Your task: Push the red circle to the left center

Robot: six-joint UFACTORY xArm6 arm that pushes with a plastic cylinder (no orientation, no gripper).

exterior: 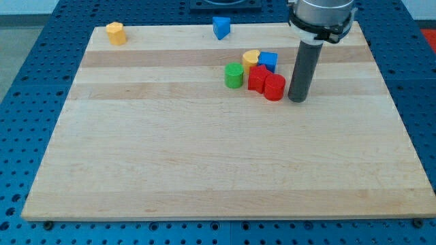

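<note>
Going left to right on the bench (pixel 136 170): an orange block (pixel 116 33) sits at the far top-left corner, a blue triangle (pixel 221 27) at top middle, then a cluster of green cylinder (pixel 234 75), yellow heart (pixel 251 58), blue cube (pixel 268 61) and another red block (pixel 257 77). The red circle (pixel 274 87) is on that cluster's right edge, touching the other red block. There's no hand here, just a rod holding nothing, and its tip (pixel 297 100) sits just right of the red circle, probably so it can shove it leftward.

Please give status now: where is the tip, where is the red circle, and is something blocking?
My tip just right of red circle. Red circle in cluster, not yet left center. Another red block and green cylinder crowd its left.
</note>
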